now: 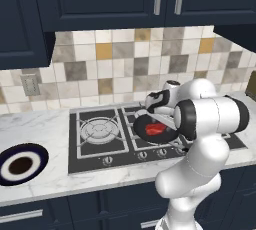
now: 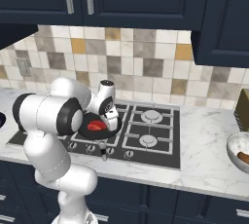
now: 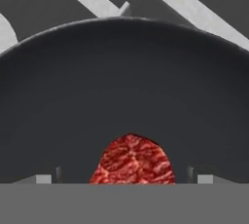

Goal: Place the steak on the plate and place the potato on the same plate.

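From the left base view, the plate (image 1: 21,164) sits on the marble counter (image 1: 35,124) well to the left of the stove (image 1: 100,136), apart from everything else. The right base view instead takes in a glass bowl (image 2: 239,151) at the far right of the counter, with a brown-orange lump in it that looks like the potato (image 2: 244,158), cut by the picture's edge.

Both base views show one steak (image 1: 155,128), red and flat, lying in one black frying pan (image 1: 150,124) on the stove's front burner, with the gripper (image 2: 103,121) low over it. The hand view looks straight into the pan, its dark wall curving round, and the steak lies between the two fingertips (image 3: 44,178), which stand spread to either side of it and clear of the meat.

One plate, one steak, one pan, one bowl. The stove has several burners and a row of knobs (image 2: 129,154) along its front. No writing can be read anywhere.
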